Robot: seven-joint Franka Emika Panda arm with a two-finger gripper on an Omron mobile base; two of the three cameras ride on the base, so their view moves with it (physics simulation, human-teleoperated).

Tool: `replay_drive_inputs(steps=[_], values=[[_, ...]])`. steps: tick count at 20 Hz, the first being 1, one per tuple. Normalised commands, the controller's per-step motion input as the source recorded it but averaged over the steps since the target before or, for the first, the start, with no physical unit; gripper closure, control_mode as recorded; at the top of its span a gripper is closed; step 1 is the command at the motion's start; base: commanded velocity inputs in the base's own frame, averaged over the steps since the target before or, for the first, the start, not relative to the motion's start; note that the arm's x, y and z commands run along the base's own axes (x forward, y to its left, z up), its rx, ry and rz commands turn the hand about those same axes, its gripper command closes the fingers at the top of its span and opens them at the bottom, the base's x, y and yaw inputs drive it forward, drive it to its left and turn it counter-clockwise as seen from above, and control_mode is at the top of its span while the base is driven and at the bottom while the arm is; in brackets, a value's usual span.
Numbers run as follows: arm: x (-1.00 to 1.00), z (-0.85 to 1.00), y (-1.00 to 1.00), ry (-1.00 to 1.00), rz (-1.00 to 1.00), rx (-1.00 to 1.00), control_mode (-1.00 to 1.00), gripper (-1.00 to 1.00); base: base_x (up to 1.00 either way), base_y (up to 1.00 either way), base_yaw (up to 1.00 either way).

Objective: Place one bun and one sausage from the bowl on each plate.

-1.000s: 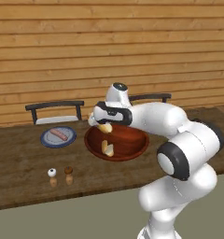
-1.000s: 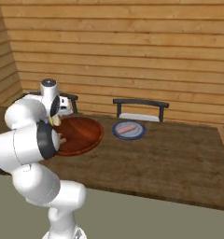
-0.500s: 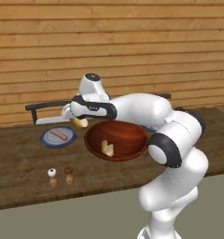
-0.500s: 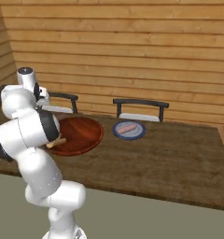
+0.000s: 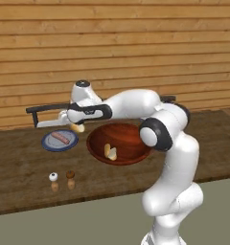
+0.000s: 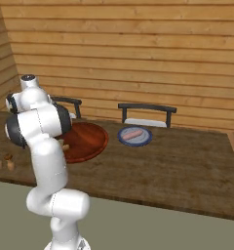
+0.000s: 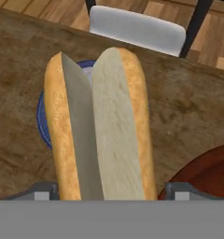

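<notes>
Left of and below the jaws lies the small blue-rimmed plate point(image 5: 60, 140) bearing a pink sausage point(image 5: 60, 138), so the gripper point(image 5: 74, 122), clamped around the split golden-tan bun point(image 7: 101, 126), should centre overhead, lower, then release, leaving the reddish-brown wooden bowl point(image 5: 131, 136) to its right.

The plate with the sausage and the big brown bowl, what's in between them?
In the left base view, the end effector holds a bun above the gap between the plate and bowl. Below is bare wooden table.
</notes>
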Motion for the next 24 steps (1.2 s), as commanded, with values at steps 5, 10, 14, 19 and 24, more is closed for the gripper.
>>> replay_drive_inputs(steps=[5,10,14,19,24], values=[[0.43,-0.41,0.26,0.05,0.0,-0.05,-1.0,1.0,0.0,0.0,0.0],[0.52,-0.38,0.39,0.02,0.0,-0.06,-1.0,1.0,0.0,0.0,0.0],[0.65,-0.33,0.26,0.01,0.0,-0.04,-1.0,-1.0,0.0,0.0,0.0],[-0.21,0.0,-0.17,0.01,0.0,0.0,-1.0,-1.0,0.0,0.0,0.0],[-0.19,0.02,-0.23,0.0,0.0,0.0,-1.0,-1.0,0.0,0.0,0.0]])
